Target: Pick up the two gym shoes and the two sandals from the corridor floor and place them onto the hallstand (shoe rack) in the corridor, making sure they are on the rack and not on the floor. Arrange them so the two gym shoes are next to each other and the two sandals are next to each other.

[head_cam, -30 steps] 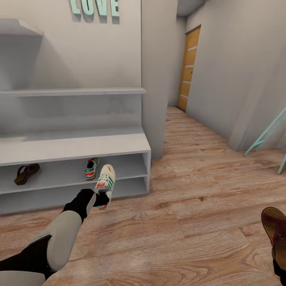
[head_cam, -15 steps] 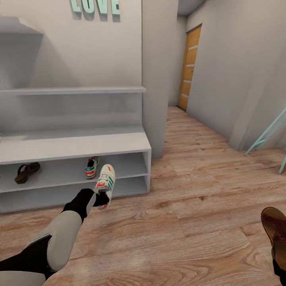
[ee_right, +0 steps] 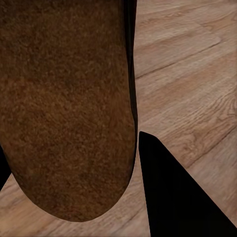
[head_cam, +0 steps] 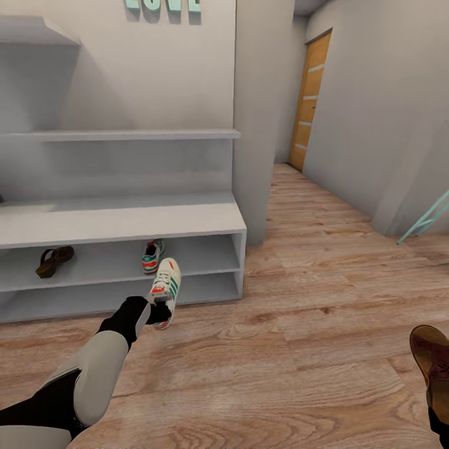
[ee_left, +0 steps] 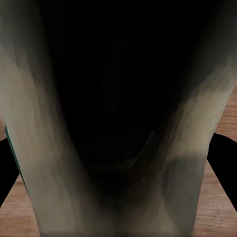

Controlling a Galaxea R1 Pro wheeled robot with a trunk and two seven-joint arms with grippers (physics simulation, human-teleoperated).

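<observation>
My left gripper (head_cam: 160, 310) is shut on a cream gym shoe (head_cam: 166, 285) with green stripes, held toe-up just in front of the hallstand (head_cam: 125, 221). The left wrist view looks into the gym shoe's (ee_left: 118, 98) dark inside. The other gym shoe (head_cam: 151, 256) stands on the upper of the two low shelves. A brown sandal (head_cam: 55, 260) lies further left on that same shelf. At the lower right edge, my right gripper (head_cam: 440, 416) is shut on the second sandal (head_cam: 430, 355). Its brown sole (ee_right: 64, 108) sits against one black finger (ee_right: 173, 197) above the corridor floor (head_cam: 299, 349).
A grey wall pillar (head_cam: 259, 112) stands right of the hallstand. Beyond it the corridor runs back to an orange door (head_cam: 310, 103). Teal furniture legs (head_cam: 430, 218) lean at the right wall. Teal letters (head_cam: 165, 5) hang above the shelves.
The whole view has shifted: the hallstand and pillar sit a little further right and higher, so the camera moved. Both arms keep their place in the picture, each still holding its shoe.
</observation>
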